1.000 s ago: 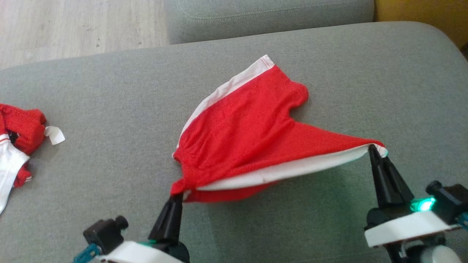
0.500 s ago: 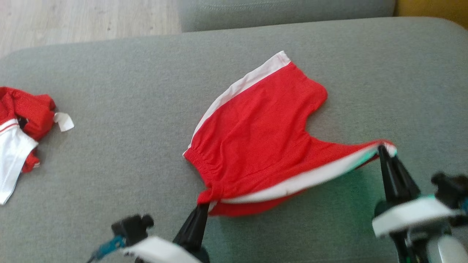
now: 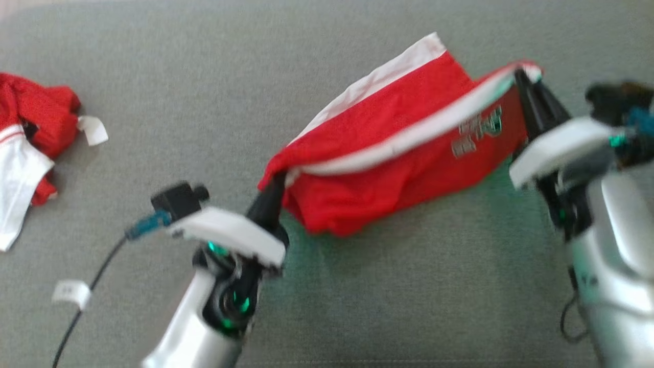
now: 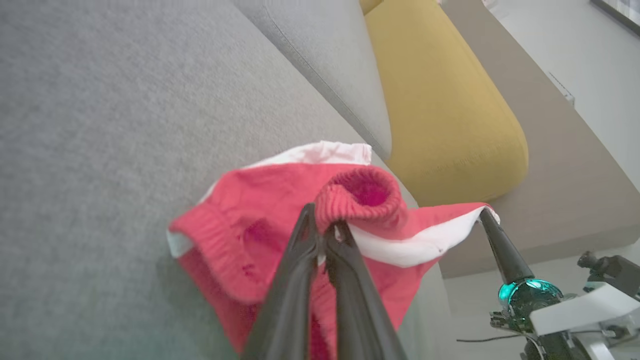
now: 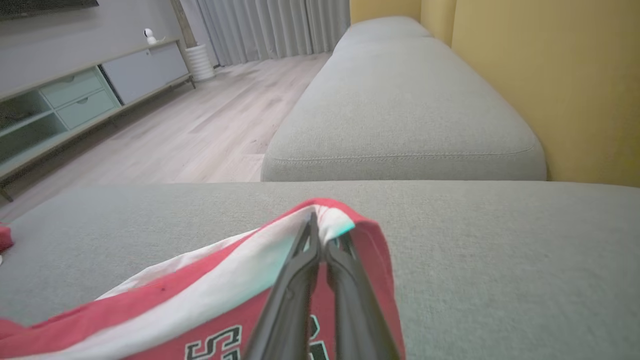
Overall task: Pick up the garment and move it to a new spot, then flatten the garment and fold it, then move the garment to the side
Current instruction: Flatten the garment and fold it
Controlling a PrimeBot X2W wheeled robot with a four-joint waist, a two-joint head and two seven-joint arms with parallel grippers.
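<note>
grey sofa, red garment, wood floor

Red garment with white stripe, seemingly dark-outlined lettering, on grey cushion.

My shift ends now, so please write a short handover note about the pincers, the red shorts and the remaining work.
Left pincer: shut on the waistband of the red shorts.
Right pincer: shut on a leg hem.
Shorts: held up between both, over the grey sofa cushion.
Second red-and-white garment lies at far left.
Done: shorts gripped and lifted.
Left: probably finishing the fold, laying flat, moving aside.
</note>
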